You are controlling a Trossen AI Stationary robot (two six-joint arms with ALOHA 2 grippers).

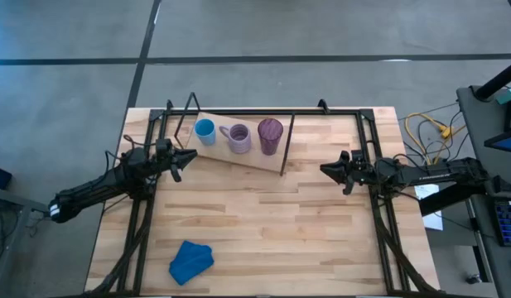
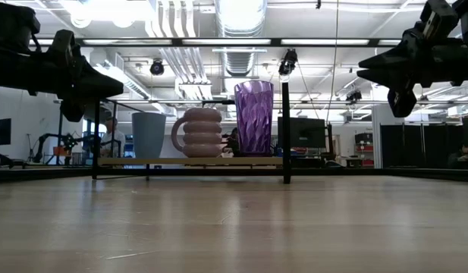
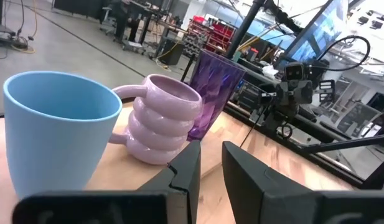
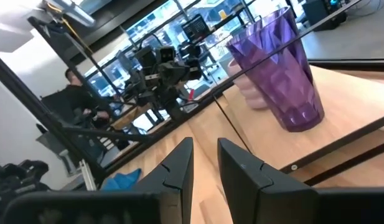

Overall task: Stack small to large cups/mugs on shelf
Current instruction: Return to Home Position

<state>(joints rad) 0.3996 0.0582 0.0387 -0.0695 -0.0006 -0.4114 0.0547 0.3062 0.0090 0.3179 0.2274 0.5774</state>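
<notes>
Three vessels stand upright in a row on the light-wood shelf (image 1: 238,156) with its black rod frame, at the table's far side: a small blue cup (image 1: 204,131) at the left, a lavender ribbed mug (image 1: 238,137) with a handle in the middle, a tall purple tumbler (image 1: 270,135) at the right. They also show in the low view: the cup (image 2: 149,134), the mug (image 2: 200,132), the tumbler (image 2: 253,117). My left gripper (image 1: 191,156) hangs just left of the shelf, empty, its fingers a narrow gap apart. My right gripper (image 1: 325,170) hangs right of the shelf, empty, likewise.
A crumpled blue cloth (image 1: 191,261) lies near the table's near edge, left of centre. Black frame rails (image 1: 379,207) run along both sides of the table. Bare wood lies between the shelf and the near edge. A person shows far back in the room (image 4: 76,93).
</notes>
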